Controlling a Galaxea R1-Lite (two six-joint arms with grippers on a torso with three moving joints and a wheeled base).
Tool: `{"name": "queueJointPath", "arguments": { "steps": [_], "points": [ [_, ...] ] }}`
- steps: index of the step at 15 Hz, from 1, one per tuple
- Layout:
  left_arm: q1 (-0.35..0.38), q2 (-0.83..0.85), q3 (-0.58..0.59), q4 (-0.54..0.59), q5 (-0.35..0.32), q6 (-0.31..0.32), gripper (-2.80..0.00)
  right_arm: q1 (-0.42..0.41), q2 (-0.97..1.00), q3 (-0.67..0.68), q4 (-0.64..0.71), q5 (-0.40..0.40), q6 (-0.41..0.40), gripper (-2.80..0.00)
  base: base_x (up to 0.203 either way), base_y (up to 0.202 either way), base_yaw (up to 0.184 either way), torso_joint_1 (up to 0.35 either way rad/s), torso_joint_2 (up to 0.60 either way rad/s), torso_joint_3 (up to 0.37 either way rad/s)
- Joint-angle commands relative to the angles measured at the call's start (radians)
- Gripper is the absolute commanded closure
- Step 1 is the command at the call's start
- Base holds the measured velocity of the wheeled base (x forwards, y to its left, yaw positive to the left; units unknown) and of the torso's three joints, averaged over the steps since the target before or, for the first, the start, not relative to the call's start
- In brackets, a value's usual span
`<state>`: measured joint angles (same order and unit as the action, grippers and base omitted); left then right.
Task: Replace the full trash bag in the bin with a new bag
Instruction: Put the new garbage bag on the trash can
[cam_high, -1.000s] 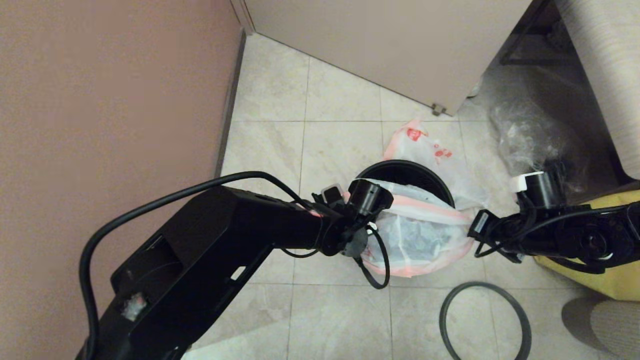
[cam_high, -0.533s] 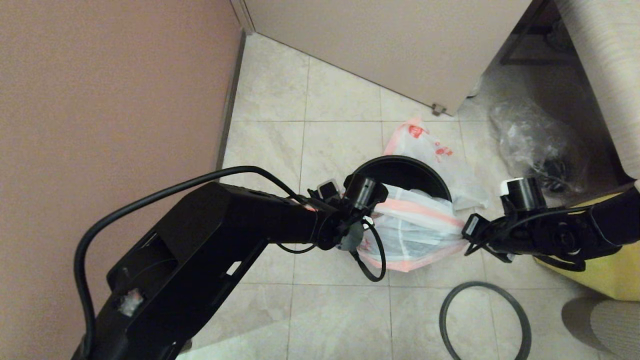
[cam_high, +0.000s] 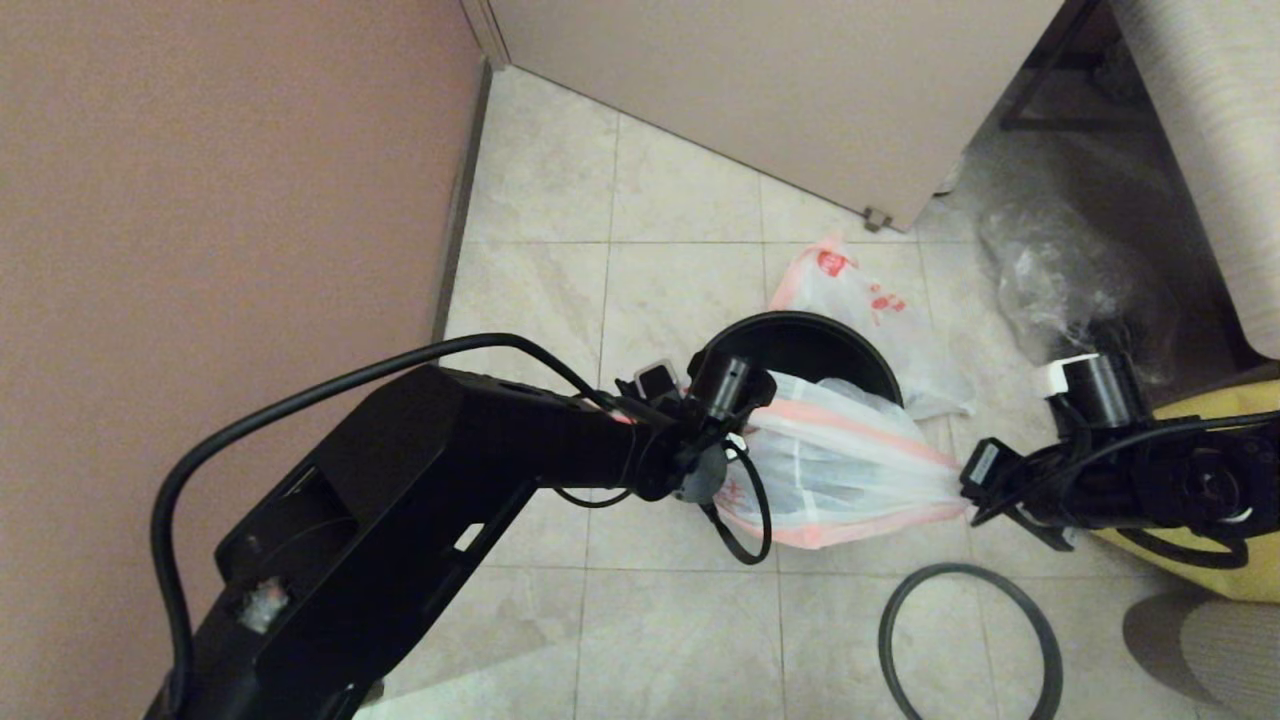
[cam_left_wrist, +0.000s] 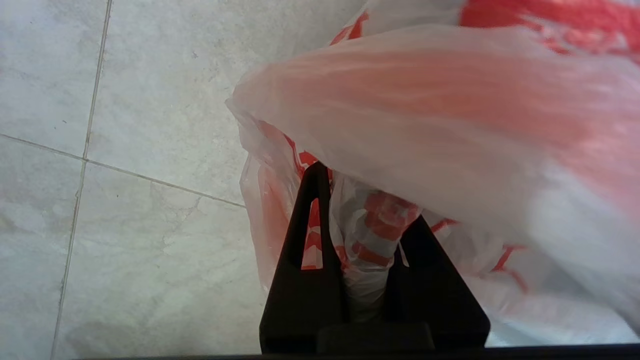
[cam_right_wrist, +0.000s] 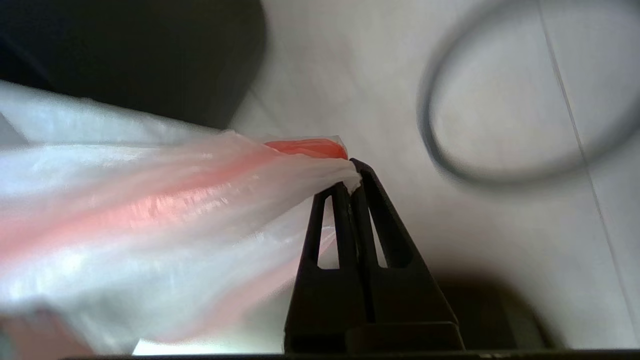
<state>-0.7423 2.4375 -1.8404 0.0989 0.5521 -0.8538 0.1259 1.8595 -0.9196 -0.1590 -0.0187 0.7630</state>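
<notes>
**Two tools stretch a white bag over the black bin**

A floor of pale beige tiles (cam_high: 680, 300) runs between a pinkish wall on the left and a beige door panel at the far side. On it stands one small round black plastic bin (cam_high: 800, 340), near the middle. A large thin translucent white plastic bag with a pink border (cam_high: 850, 460) is pulled taut across the bin's near side, between the two arms. The left tool (cam_left_wrist: 357, 220) pinches a gathered fold of this bag at the bin's left edge; the right tool (cam_right_wrist: 350, 187), to the right of the bin, is pressed together on the bag's pink-edged corner.

The head view alone shows one smaller translucent white bag with red marks (cam_high: 860, 295) lying on the floor just beyond the bin, one clear crinkled bag with dark contents (cam_high: 1070, 270) at far right, and a yellow bag (cam_high: 1200, 570) under the right arm. One dark grey hoop (cam_high: 970, 640) lies flat on the floor near the robot, apart from the bin; the right wrist view also catches it (cam_right_wrist: 500, 175), blurred. The left wrist view shows the red print on the pinched plastic, which the head view hides behind the arm.
</notes>
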Motion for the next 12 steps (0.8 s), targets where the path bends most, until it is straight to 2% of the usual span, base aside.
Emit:
{"name": "queueJointPath", "arguments": {
  "steps": [1,5,10,11,12],
  "points": [
    [-0.003,0.005,0.001,0.001,0.003,-0.005,0.0,-0.04,-0.052,0.035,0.007,0.046,0.003,0.0,0.0,0.0,0.0,0.0,0.0,0.0],
    [-0.003,0.008,0.001,0.001,0.003,-0.005,0.0,-0.037,-0.042,0.024,-0.056,0.068,-0.001,0.0,0.0,0.0,0.0,0.0,0.0,0.0],
    [-0.003,0.011,0.001,0.001,0.003,-0.005,0.0,-0.032,-0.082,0.048,-0.065,0.088,0.001,0.0,0.0,0.0,0.0,0.0,0.0,0.0],
    [-0.003,0.012,0.0,0.001,0.003,-0.005,0.0,-0.032,-0.08,0.048,-0.075,0.088,0.001,-2.8,0.0,0.0,0.0,0.0,0.0,0.0],
    [-0.003,0.012,0.0,0.001,0.003,-0.005,0.0,-0.033,-0.08,0.048,-0.091,0.089,0.002,-2.8,0.0,0.0,0.0,0.0,0.0,0.0]
  ]
}}
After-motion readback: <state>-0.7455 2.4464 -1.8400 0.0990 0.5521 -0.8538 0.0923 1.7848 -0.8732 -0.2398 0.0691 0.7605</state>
